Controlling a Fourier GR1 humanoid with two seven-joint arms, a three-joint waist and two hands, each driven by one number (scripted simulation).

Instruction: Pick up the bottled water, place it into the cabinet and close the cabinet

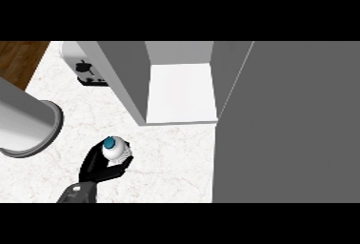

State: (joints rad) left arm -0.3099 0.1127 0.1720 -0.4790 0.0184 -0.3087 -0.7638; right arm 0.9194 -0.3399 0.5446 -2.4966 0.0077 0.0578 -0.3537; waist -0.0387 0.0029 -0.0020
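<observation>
The left hand (98, 167) comes in from the lower edge at the view's left, its black fingers and thumb curled round the bottled water (116, 148). The bottle stands roughly upright in that hold, blue cap facing up, over the white marbled desk (175, 162). The hand hides its lower part, so I cannot tell from this steep angle whether its base touches the desk or is raised off it.

The cabinet (121, 78) stands open ahead and to the right of the bottle. Its grey left wall runs down to a front corner near the bottle. The white inner floor (181, 90) ends in a straight front lip across the desk. Between the bottle and that lip lies a strip of bare desk. The cabinet door (295, 119), a broad grey panel, fills the right side of the view. Its long edge runs down beside the opening and walls off the desk on that side.

Left of the hand, a big grey cylinder (25, 126) with a round rim sits near but apart from the fingers. A small light appliance (88, 71) with a black knob stands further back beside the cabinet's left wall. Wooden floor (17, 57) shows past the desk's far left edge.
</observation>
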